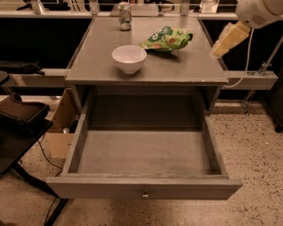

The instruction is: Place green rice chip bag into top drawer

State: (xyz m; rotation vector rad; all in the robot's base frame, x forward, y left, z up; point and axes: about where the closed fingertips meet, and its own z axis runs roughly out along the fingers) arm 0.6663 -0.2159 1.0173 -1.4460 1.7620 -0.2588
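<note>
The green rice chip bag [167,39] lies on the grey table top, at the back right of the middle. The top drawer [110,189] stands pulled wide open below the table top, with nothing in it and its small round knob [144,194] facing me. My gripper [222,46] hangs from the white arm [258,12] at the upper right. It is over the table's right edge, to the right of the bag and apart from it, and it holds nothing that I can see.
A white bowl [129,58] stands on the table top left of the bag. A drink can [125,16] stands at the back. A cardboard box [62,128] and a black stand [22,119] are left of the drawer. Speckled floor lies to the right.
</note>
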